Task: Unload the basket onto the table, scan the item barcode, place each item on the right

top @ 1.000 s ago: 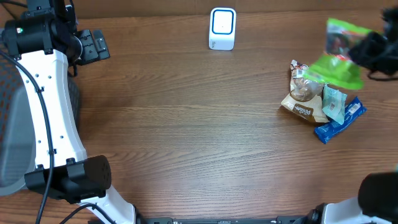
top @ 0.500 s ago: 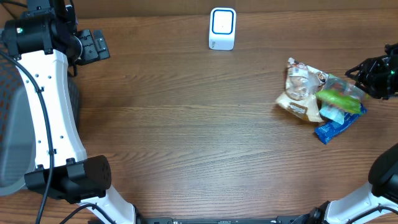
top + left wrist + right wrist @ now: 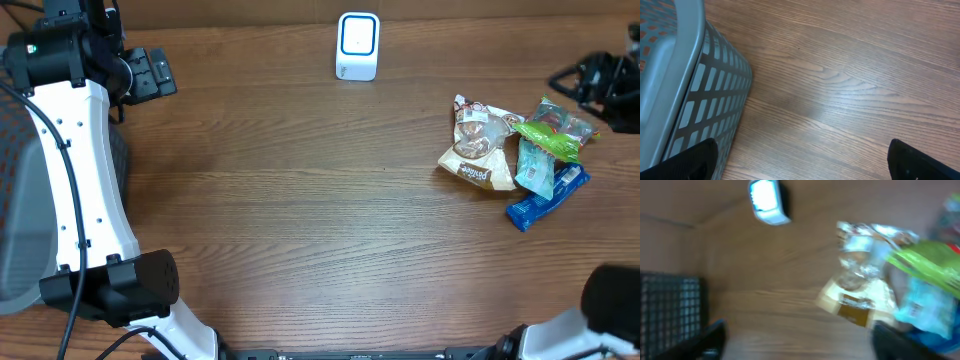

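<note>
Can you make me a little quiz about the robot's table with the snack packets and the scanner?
1. True or false: the green packet lies on the snack pile, not in a gripper.
2. Where is the white scanner? A: alone near the far edge of the table. B: on top of the snacks. C: held up in the air.
3. Fill in: the right gripper has its jaws ___.
Key: 1 true; 2 A; 3 open.

scanner [image 3: 357, 45] stands far centre, packets [image 3: 480, 150] piled at right, basket [image 3: 690, 100] at left.
</note>
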